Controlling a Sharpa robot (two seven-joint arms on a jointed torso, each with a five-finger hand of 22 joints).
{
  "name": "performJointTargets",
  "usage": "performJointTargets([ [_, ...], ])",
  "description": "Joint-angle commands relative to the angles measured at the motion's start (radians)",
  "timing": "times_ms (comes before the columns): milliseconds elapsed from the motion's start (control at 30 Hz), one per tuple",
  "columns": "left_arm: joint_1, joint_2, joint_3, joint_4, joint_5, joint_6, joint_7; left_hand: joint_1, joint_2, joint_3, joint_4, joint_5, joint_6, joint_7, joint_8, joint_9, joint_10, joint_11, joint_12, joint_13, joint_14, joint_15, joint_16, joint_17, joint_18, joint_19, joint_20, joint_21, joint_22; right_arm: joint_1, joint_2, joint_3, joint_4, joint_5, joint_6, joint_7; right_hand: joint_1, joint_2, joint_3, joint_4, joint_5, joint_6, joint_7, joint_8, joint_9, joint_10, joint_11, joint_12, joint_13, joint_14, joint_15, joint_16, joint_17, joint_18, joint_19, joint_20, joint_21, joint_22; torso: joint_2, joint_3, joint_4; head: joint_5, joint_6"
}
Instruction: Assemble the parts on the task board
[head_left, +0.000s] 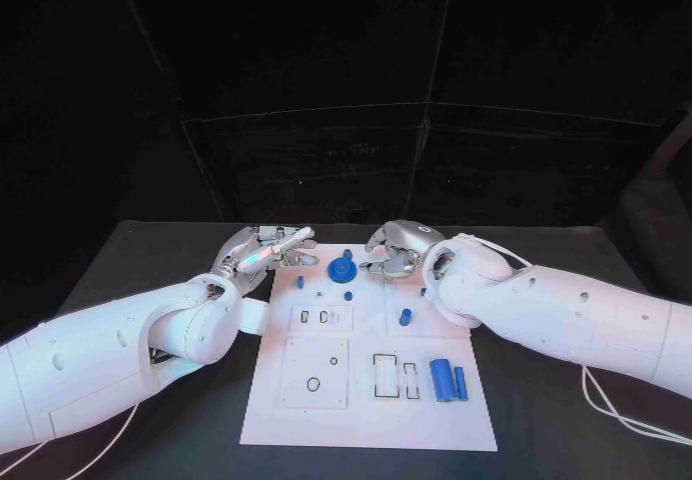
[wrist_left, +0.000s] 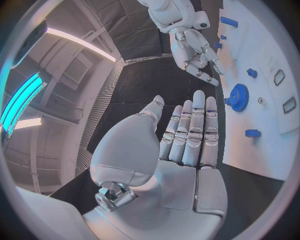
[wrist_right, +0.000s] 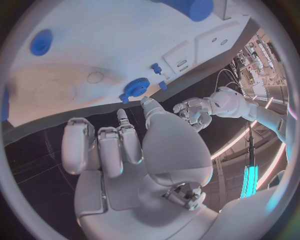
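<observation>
Nearest the robot, the task board (head_left: 368, 400) carries two blue cylinders (head_left: 449, 381) lying flat beside rectangular slots, well behind both hands, with bare white board around them. Further out a small blue part (head_left: 405, 317) lies just behind the right hand's wrist. At the board's far end the blue gear (head_left: 342, 269) stands between the two hands, apart from each. The left hand (head_left: 264, 252) sits over the board's far left edge; its wrist view shows the fingers (wrist_left: 194, 131) straight and side by side, thumb apart, nothing in the palm, the gear (wrist_left: 237, 96) just beyond the fingertips and a small blue peg (wrist_left: 252, 133) beside them. The right hand (head_left: 395, 252) looks curled from the head view, but its wrist view shows the fingers (wrist_right: 103, 147) bent loosely with nothing held, the gear (wrist_right: 135, 89) just past the thumb tip near the board's edge. Beyond that edge lies open black table (head_left: 159, 245).
</observation>
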Motion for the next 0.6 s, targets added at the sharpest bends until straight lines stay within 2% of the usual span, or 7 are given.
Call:
performJointTargets([
  [33,0.001,0.0,0.0,-0.003,-0.008,0.013,0.005,0.002,0.007,-0.001,-0.007,0.002,0.004,0.003,-0.007,0.0,0.001,0.006,-0.005,-0.001,-0.001,0.003,-0.004,0.002,0.014,0.002,0.004,-0.002,-0.002,0.014,-0.061,0.001,0.029,0.24,-0.049,0.218,0.049,0.002,0.013,-0.036,-0.027,0.024,-0.006,0.012,0.003,0.005,-0.008,0.0,0.112,0.084,-0.001,-0.001,0.165,-0.011,-0.002,0.001,-0.001,-0.01,-0.004,0.0016,-0.0098,-0.004,0.007],
  [133,0.001,0.001,0.0,-0.008,-0.008,0.013,0.007,0.003,0.007,-0.001,-0.008,0.002,0.004,0.002,-0.007,0.0,0.002,0.006,-0.005,-0.001,-0.001,0.003,-0.004,0.002,0.014,0.002,0.004,-0.002,-0.002,0.024,-0.144,0.001,0.046,0.371,0.012,0.294,0.1,-0.011,0.024,-0.083,-0.049,0.05,-0.012,0.021,0.003,-0.002,-0.014,-0.006,0.104,0.079,-0.007,-0.009,0.146,-0.005,-0.018,-0.004,-0.016,-0.041,-0.006,0.0052,-0.0182,-0.006,0.011],
  [300,0.001,0.003,0.0,-0.009,-0.008,0.013,0.008,0.004,0.007,0.0,-0.01,0.002,0.005,0.001,-0.007,0.0,0.003,0.005,-0.005,-0.001,-0.001,0.002,-0.005,0.003,0.014,0.002,0.004,-0.002,-0.002,0.028,-0.226,0.0,0.041,0.432,0.059,0.337,0.122,-0.029,0.02,-0.112,-0.08,0.063,-0.015,0.022,0.001,-0.005,-0.017,-0.011,0.099,0.078,-0.01,-0.012,0.14,-0.004,-0.024,-0.006,-0.021,-0.051,-0.007,0.0096,-0.0269,-0.01,0.015],
  [433,0.001,0.007,0.0,-0.01,-0.008,0.017,0.009,0.005,0.009,0.001,-0.013,0.002,0.011,-0.001,-0.006,0.001,0.01,0.003,-0.004,0.0,0.0,0.001,-0.007,0.005,0.014,0.002,0.003,-0.003,-0.003,0.029,-0.267,0.0,0.015,0.432,0.077,0.352,0.13,-0.036,0.016,-0.126,-0.084,0.057,-0.014,0.016,-0.002,-0.007,-0.017,-0.014,0.096,0.078,-0.01,-0.013,0.14,-0.003,-0.025,-0.008,-0.023,-0.053,-0.006,0.0172,-0.0337,-0.014,0.018],
  [500,0.001,0.01,0.0,-0.012,-0.008,0.018,0.009,0.005,0.011,0.002,-0.015,0.002,0.016,-0.004,-0.005,0.001,0.016,0.0,-0.002,0.001,-0.001,0.0,-0.01,0.006,0.014,0.003,0.003,-0.004,-0.003,0.029,-0.276,0.0,-0.003,0.425,0.082,0.355,0.131,-0.038,0.015,-0.129,-0.084,0.055,-0.014,0.015,-0.003,-0.008,-0.016,-0.015,0.095,0.078,-0.01,-0.013,0.14,-0.003,-0.025,-0.008,-0.023,-0.053,-0.006,0.0206,-0.0357,-0.013,0.018],
  [567,0.0,0.012,0.0,-0.013,-0.008,0.019,0.009,0.005,0.012,0.003,-0.016,0.002,0.019,-0.006,-0.005,0.001,0.022,-0.001,-0.002,0.001,-0.001,0.0,-0.012,0.007,0.014,0.003,0.003,-0.004,-0.004,0.029,-0.281,0.0,-0.017,0.419,0.085,0.355,0.132,-0.04,0.013,-0.132,-0.084,0.05,-0.013,0.011,-0.004,-0.009,-0.016,-0.016,0.094,0.078,-0.009,-0.013,0.14,-0.003,-0.025,-0.008,-0.023,-0.053,-0.005,0.0213,-0.0341,-0.015,0.019],
  [600,0.0,0.013,0.0,-0.014,-0.008,0.02,0.009,0.005,0.012,0.003,-0.016,0.002,0.02,-0.006,-0.005,0.001,0.022,-0.002,-0.002,0.001,-0.001,-0.001,-0.013,0.007,0.015,0.003,0.003,-0.004,-0.004,0.028,-0.283,0.0,-0.025,0.416,0.088,0.354,0.132,-0.041,0.011,-0.133,-0.084,0.047,-0.012,0.009,-0.005,-0.01,-0.015,-0.016,0.093,0.078,-0.009,-0.013,0.14,-0.003,-0.026,-0.008,-0.023,-0.054,-0.005,0.0194,-0.0324,-0.017,0.018],
])
